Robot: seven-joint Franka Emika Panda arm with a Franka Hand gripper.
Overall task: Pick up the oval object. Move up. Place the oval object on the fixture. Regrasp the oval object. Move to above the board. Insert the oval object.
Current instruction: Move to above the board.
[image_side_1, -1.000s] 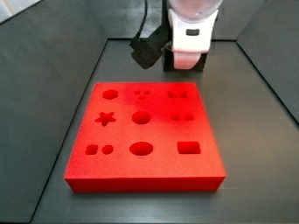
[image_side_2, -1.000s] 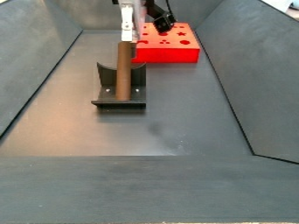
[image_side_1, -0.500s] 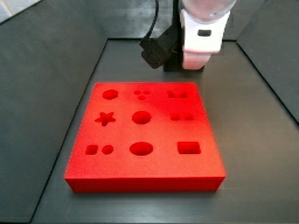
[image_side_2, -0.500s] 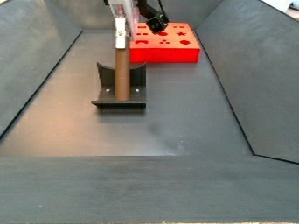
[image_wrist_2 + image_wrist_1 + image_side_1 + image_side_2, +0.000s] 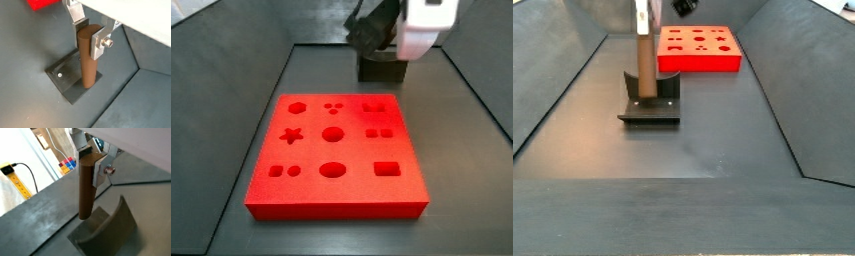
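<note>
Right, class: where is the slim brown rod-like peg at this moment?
In both wrist views the slim brown rod-like peg stands upright, its top between the end effector plates and its lower end at the dark fixture, away from the red board.

Even, soft light is filling every view, with mild blur up close.

Daylight is washing out the pale background in a wrist view, where the gripper (image 5: 89, 159) is holding the oval object (image 5: 85, 190) slightly soft. The board (image 5: 338, 150) is glowing saturated red, its holes shading darker. The fixture (image 5: 649, 104) is casting only a faint shadow.
</note>
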